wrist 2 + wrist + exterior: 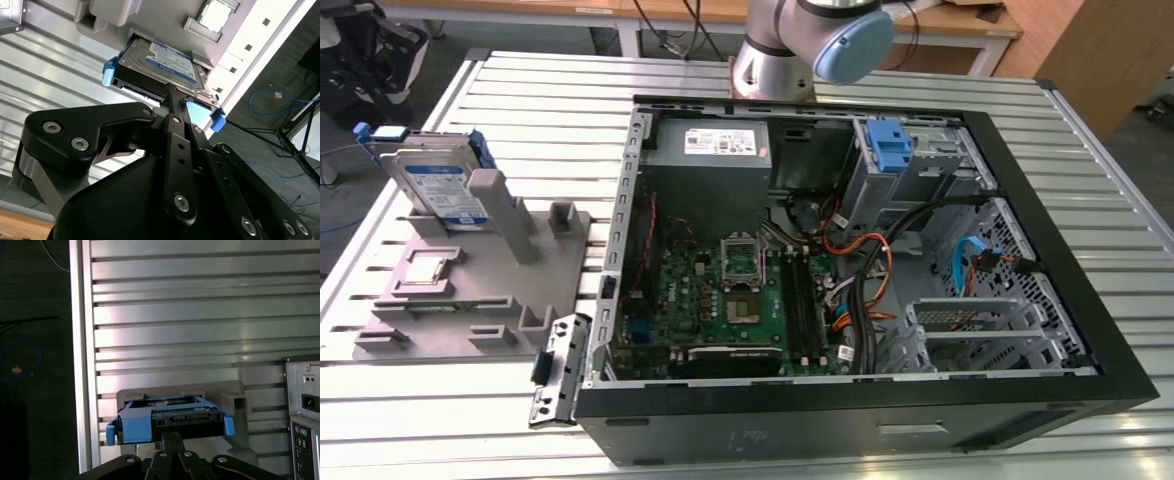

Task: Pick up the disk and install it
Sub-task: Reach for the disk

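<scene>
1. Black links of the end effector (172, 96) sit closest in both wrist views. Its fingertips look pressed together with nothing between them, so it holds nothing. Coming down on the drive in that state, I'd expect it to knock the drive rather than straddle it.
2. The disk (438, 188) stands on edge in a slot of the grey holder (480, 290) on the counter (720, 75). It is at the exterior view's left of the open computer case (1047, 260) and well apart from it.
3. A grip landing only on the blue frame edge could flex the plastic, leaving the drive tilted or jammed in its slot.
4. A processor chip (427, 270) lies on the same holder, near the drive. A jolt to the holder could shift it.
5. Inside the case, loose cables (881, 250) run just beside the bay with the blue latch (890, 148). A drive carried in crooked could snag them or foul the bay's walls.
</scene>
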Controlling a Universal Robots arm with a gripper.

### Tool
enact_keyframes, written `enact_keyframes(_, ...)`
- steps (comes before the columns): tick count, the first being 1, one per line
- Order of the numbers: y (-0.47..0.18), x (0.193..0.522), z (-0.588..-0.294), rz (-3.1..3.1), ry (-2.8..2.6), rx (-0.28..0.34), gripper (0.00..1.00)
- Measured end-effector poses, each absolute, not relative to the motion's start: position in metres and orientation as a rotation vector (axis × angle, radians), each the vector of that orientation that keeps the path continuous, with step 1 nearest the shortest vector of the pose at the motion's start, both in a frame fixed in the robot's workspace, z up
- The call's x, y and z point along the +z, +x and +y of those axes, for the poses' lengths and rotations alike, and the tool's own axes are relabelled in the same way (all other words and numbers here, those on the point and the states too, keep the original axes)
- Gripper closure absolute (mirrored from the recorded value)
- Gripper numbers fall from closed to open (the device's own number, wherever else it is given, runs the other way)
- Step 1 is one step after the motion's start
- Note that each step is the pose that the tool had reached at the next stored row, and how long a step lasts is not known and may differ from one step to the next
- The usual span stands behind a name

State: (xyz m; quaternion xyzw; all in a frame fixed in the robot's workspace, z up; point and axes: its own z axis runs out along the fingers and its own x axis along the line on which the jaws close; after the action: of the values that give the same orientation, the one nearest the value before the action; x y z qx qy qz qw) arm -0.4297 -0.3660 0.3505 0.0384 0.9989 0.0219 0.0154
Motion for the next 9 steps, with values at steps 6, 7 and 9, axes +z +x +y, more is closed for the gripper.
enact_keyframes(6, -0.4297, 0.35, -0.3659, 3.108, 0.119, 0.068, 0.89)
enact_keyframes(7, -0.4297, 0.3499, -0.3659, 3.108, 0.119, 0.068, 0.89)
enact_keyframes(9, -0.4297, 0.3498, -0.3659, 3.108, 0.119, 0.068, 0.89)
